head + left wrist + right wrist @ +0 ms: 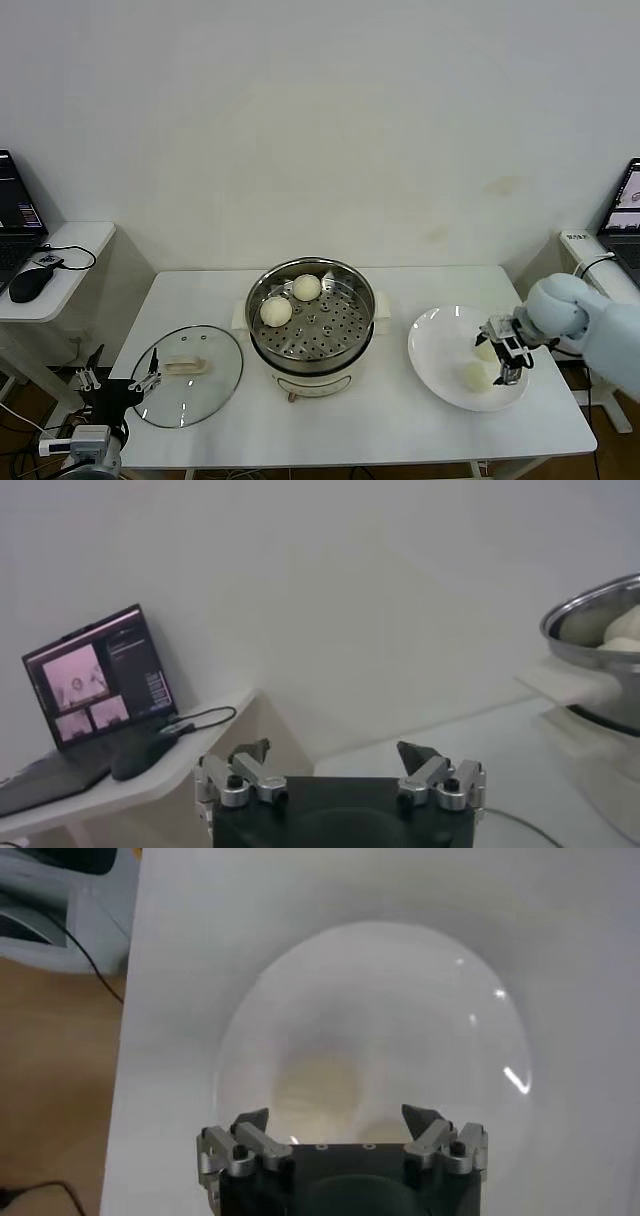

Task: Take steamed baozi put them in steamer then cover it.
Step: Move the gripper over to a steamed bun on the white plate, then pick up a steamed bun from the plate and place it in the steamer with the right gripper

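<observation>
head view: the white table (pixel 400 420) runs from its left edge near the lid to its right edge just past the plate, with bare surface in front of the steamer and between steamer and plate. the steamer (pixel 311 325) stands at the table's middle, toward the back; on its perforated tray lie two steamed baozi, one at the back (pixel 307 287) and one at the left (pixel 276 311), close together, the rest of the tray bare. the cover (pixel 188 374) lies flat on the table left of the steamer, near the left and front edges, its cream handle up. the white plate (pixel 440 345) sits right of the steamer, apart from it, near the right front corner; two more baozi rest on its right half, one nearer the front (pixel 477 376) and one behind it (pixel 487 350).

the right gripper (pixel 505 352) is over the plate's right side, right by those two buns; in the right wrist view its fingers (pixel 250 1133) are spread wide and hold nothing, with a pale bun (pixel 318 1086) on the plate (pixel 440 998) between and beyond them, and the table edge and floor off to one side.

the left gripper (pixel 118 381) is held high by the table's left front corner, beside the cover's rim; in the left wrist view its fingers (pixel 246 763) stand wide apart and empty, the steamer's rim (pixel 590 615) off to the side. a side desk with a laptop (pixel 95 685) and mouse (pixel 30 284) stands left of the table.
</observation>
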Robot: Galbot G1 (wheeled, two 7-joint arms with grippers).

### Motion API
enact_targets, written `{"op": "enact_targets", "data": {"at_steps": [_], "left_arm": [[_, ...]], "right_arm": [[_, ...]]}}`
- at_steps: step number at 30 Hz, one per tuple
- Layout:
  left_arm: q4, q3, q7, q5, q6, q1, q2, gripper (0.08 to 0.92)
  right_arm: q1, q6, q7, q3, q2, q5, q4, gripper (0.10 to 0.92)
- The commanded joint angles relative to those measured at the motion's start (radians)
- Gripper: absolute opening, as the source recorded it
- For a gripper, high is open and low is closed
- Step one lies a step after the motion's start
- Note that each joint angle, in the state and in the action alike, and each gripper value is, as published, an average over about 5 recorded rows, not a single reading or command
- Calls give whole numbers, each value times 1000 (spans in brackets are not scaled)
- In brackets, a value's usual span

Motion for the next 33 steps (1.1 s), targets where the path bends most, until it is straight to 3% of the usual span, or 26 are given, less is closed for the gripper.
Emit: {"op": "enact_targets", "data": {"at_steps": [1,12,33], "left_arm": [[3,-1,0,-1,1,0,-1,823],[11,0,0,-1,1,-8,-1,823],[-1,-2,0,-3,2,-9,-6,823]], "right_arm": [[-102,-2,23,68,49,-53,-64,823],[-109,-6,37,67,98,-67,-113,785],[9,-21,-5,32,42,-8,-46,538]]}}
